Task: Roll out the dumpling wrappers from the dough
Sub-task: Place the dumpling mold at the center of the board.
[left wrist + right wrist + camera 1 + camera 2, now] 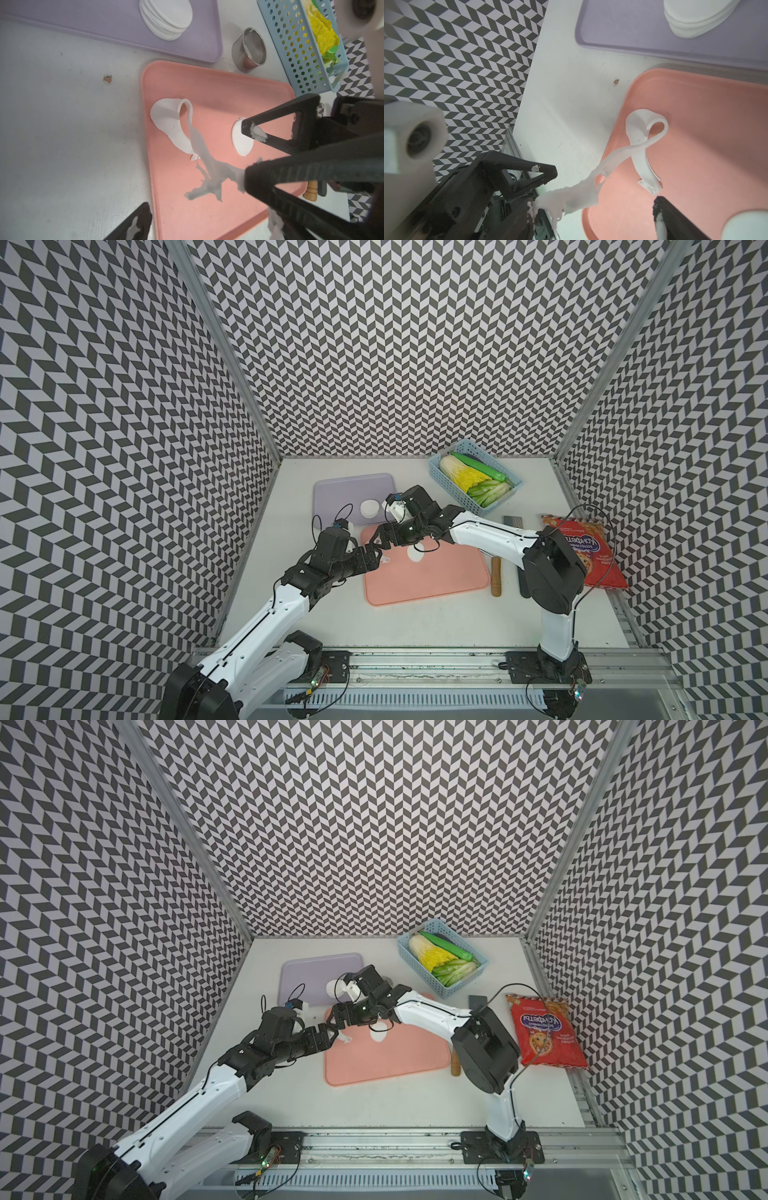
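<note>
Both the left jaws and right jaws stand open over the pink tray (207, 93), where the dough scrap (166, 122) strings up to one jaw. Likely clearing scraps; next, shed the sticky strand, then carry the cut dumpling wrapper (241, 145) to the stack (166, 16) on the purple tray (83, 27).

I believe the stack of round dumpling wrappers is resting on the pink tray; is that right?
Not quite: the stack of dumpling wrappers rests on the purple tray, not the pink tray, as the left wrist view shows.
</note>
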{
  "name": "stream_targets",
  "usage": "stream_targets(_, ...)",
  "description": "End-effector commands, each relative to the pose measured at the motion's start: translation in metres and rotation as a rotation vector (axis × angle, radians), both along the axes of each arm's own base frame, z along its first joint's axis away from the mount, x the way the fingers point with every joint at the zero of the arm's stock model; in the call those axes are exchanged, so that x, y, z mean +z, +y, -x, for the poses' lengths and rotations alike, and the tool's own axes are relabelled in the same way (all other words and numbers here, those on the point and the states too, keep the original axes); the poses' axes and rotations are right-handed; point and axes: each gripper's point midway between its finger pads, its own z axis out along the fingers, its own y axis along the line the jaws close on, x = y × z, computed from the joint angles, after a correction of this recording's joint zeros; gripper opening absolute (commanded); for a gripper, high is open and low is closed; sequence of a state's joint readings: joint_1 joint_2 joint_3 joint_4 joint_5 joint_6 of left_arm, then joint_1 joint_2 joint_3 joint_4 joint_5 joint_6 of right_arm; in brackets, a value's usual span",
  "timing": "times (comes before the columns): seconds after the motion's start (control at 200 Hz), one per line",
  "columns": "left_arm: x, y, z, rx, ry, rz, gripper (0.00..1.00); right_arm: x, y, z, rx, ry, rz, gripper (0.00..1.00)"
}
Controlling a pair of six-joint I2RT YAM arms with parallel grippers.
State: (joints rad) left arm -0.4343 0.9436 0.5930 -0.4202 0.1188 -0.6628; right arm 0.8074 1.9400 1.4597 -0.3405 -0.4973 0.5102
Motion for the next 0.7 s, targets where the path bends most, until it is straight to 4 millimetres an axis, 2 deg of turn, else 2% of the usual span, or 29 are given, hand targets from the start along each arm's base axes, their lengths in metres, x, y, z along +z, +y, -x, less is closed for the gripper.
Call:
stream_targets(0.0, 0.012, 0.004, -0.024, 0.07, -0.098, -0.007, 0.9, 0.014, 0.0, 0.012, 0.028, -0.01, -0.042, 0.9)
stream_targets(0.28, -0.03, 0.01, -0.032, 0.109, 0.012, -0.081, 0.87, 0.026, -0.011, 0.015, 0.019, -0.04, -0.04, 0.9)
stream_targets(0.416, -0.04, 0.015, -0.031, 0.117, 0.03, -0.087, 0.87, 0.031, -0.013, 0.014, 0.02, -0.048, -0.04, 0.9)
stream_targets(0.511, -0.035, 0.014, -0.028, 0.106, 0.028, -0.08, 0.87, 0.034, -0.014, 0.011, 0.013, -0.061, -0.041, 0.9)
stream_targets(0.696, -0.008, 0.004, -0.018, 0.039, -0.007, -0.016, 0.87, 0.039, -0.016, 0.003, -0.013, -0.089, -0.041, 0.89)
